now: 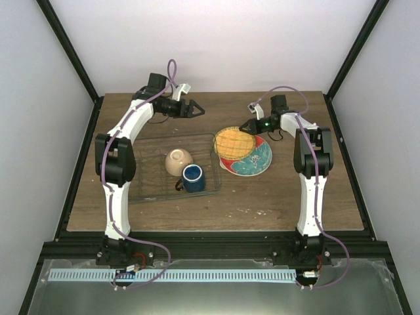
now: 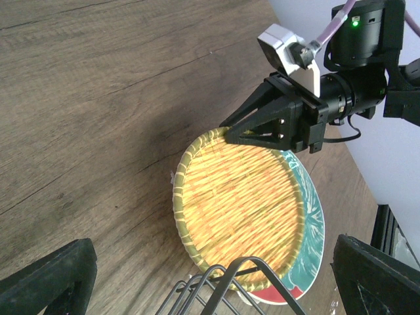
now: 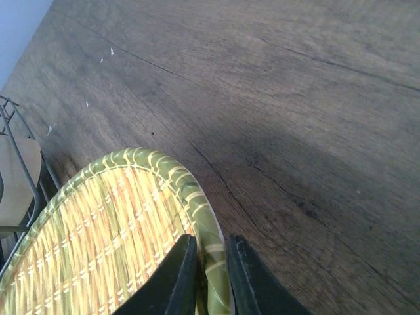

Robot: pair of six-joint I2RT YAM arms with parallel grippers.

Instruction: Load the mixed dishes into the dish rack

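The yellow-orange grid-patterned plate (image 1: 235, 140) lies on the red plate with teal flower (image 1: 252, 159), just right of the dish rack (image 1: 147, 190). My right gripper (image 1: 244, 126) is shut on the yellow plate's far rim; the right wrist view shows the rim (image 3: 197, 210) between the fingers of my right gripper (image 3: 211, 252). The left wrist view shows the yellow plate (image 2: 243, 203) tilted over the red plate (image 2: 314, 243). My left gripper (image 1: 195, 109) is open and empty above the table behind the rack. The cream bowl (image 1: 178, 161) and dark blue mug (image 1: 193, 178) are in the rack. I cannot make out the translucent plate.
The rack's wire end wall rises at the yellow plate's left edge. Bare wooden table (image 1: 289, 197) lies right of and in front of the plates. A black frame rail (image 1: 344, 157) borders the table.
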